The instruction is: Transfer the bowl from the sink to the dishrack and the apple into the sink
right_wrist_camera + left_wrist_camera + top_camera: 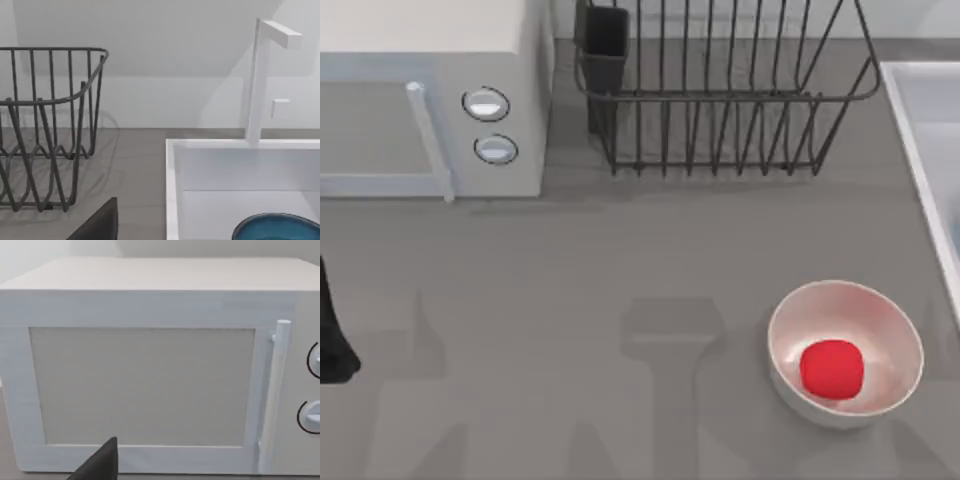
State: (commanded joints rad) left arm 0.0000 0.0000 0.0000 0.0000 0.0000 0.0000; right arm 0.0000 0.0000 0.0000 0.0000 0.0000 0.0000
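The teal-blue bowl [277, 227] lies inside the pale sink [172, 190], whose rim [920, 130] runs along the table's right edge. The small red apple [832, 367] rests in a glossy white bowl [790, 330] at the front right of the table. At the back middle stands the dark wire dishrack [720, 97], also seen to the sink's side [50, 100]. A dark part of my right gripper [100, 222] hangs in front of the rack and sink, apart from both. My left gripper [100, 465] faces the microwave door, and that arm [330, 340] sits at the table's left edge.
A white microwave [430, 60] with two round knobs and a bar handle fills the back left. A black cutlery cup [604, 45] hangs on the rack's left corner. A white faucet [257, 80] rises behind the sink. Grey tabletop [620, 300] stretches between microwave and white bowl.
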